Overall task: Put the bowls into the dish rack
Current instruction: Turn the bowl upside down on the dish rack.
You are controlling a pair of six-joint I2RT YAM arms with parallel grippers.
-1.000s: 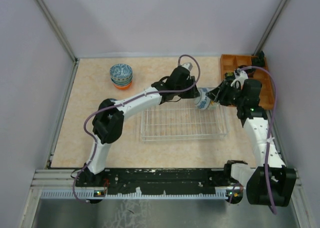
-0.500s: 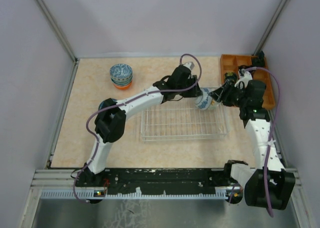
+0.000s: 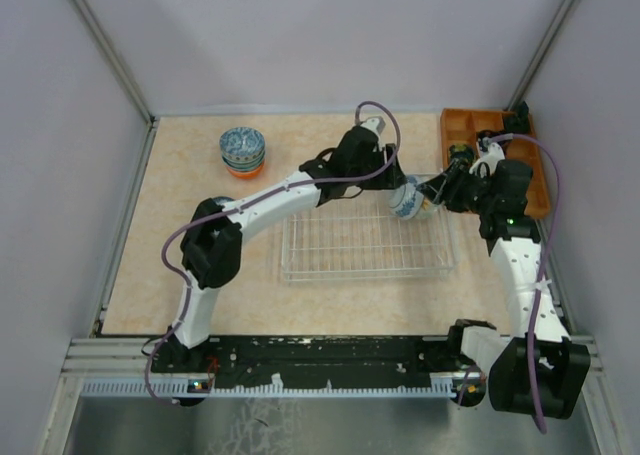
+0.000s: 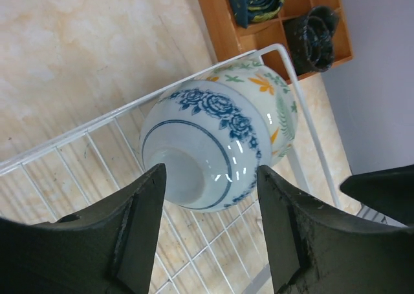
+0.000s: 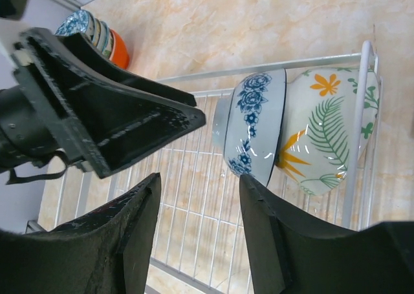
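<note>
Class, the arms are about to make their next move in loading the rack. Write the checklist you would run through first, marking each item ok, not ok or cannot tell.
1. The left pincer is not clamping the blue-rose bowl: ok, jaws open.
2. The right pincer is empty: ok, jaws open.
3. The blue-rose bowl is inside the dish rack: ok, on its side against the leaf-patterned bowl in a corner.
4. Both bowls rest steadily: cannot tell.
5. All bowls are loaded: not ok, a stack of bowls stands on the table.
</note>
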